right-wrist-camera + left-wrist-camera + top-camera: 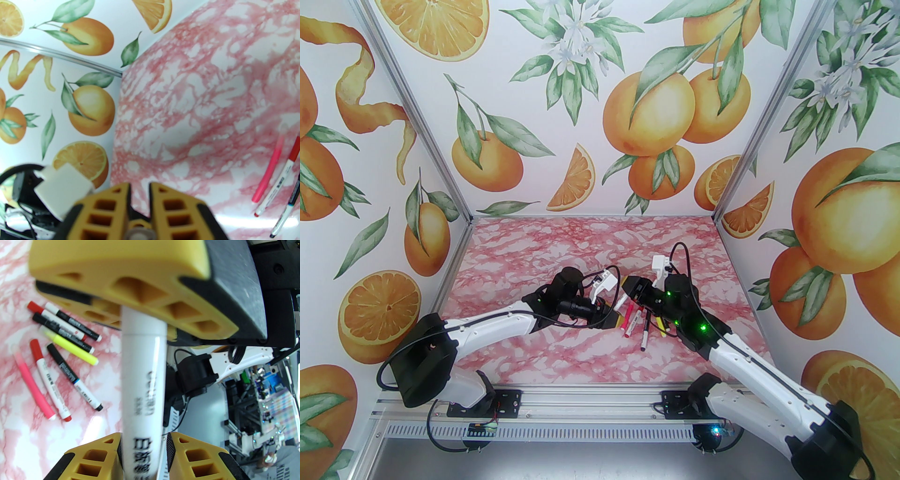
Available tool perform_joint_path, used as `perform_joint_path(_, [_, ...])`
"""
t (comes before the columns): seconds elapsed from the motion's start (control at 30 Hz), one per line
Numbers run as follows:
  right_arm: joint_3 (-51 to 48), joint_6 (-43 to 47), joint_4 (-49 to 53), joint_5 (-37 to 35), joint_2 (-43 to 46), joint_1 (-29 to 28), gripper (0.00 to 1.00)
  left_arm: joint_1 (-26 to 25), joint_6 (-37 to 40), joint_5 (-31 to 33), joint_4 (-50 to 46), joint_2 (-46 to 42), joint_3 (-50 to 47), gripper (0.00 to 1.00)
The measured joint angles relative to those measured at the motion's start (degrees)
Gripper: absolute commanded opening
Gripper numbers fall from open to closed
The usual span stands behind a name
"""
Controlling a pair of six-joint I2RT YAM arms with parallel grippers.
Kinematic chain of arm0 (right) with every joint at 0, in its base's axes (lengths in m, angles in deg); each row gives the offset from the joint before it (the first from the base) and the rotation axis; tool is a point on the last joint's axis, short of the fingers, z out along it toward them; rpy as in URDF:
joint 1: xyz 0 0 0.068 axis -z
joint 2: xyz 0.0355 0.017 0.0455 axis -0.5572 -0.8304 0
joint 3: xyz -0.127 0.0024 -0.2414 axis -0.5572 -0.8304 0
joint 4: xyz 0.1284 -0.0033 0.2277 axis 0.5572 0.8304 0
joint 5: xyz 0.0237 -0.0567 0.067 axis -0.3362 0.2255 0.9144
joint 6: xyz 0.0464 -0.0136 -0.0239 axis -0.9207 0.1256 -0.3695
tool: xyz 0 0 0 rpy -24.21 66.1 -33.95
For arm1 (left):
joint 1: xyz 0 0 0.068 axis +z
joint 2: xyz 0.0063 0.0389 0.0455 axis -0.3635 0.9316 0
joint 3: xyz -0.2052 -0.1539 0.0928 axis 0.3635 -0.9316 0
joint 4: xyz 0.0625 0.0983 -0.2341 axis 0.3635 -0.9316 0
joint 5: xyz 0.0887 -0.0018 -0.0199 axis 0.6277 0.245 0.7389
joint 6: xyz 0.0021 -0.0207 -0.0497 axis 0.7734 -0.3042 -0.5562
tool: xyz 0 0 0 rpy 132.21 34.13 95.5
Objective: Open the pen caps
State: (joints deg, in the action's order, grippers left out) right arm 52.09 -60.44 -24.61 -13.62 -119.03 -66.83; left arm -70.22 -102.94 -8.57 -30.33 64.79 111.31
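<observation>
- Starting closest in, our left hand [143,435] stands either side of the white pen [143,380], low on its printed barrel. One pad touches and the other looks a sliver off, so we cannot tell whether it truly grips.
- Further up the barrel, the cap [143,322] sits fully on, its seam closed.
- Our right hand [139,185] is clamped on that cap's far end, holding the pen in the air between both hands.
- We judge the task barely begun: this cap awaits a straight pull apart, and none is off yet.
- Below, on the surface [14,427], the other pens lie in a loose cluster, among them a yellow pen [72,350] and a pink pen [32,385]. Each seems capped.
- Several touch or lie side by side, so we expect crowded picking later. The two hands also work nose to nose, leaving little room.
- Farthest off, walls [600,93] printed with oranges fence the surface.
</observation>
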Motion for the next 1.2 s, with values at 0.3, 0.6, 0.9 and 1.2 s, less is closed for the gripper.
perform_joint_path(0.3, [-0.5,-0.1,-0.1,0.4,0.0,0.0,0.12,0.0,-0.4,1.9,0.4,-0.3,-0.2,0.08])
perform_joint_path(0.6, [-0.3,-0.5,3.1,-3.0,0.2,-0.9,0.10,-2.1,3.7,8.3,-4.3,-1.3,0.3,0.00])
perform_joint_path(0.9, [0.2,-1.7,6.8,-5.0,0.3,-0.8,0.10,-5.8,9.1,19.2,-9.2,-1.7,1.7,0.00])
perform_joint_path(1.2, [1.6,-1.7,9.6,-0.6,-1.2,2.6,0.09,-8.4,12.5,27.3,-10.8,-1.7,2.4,0.00])
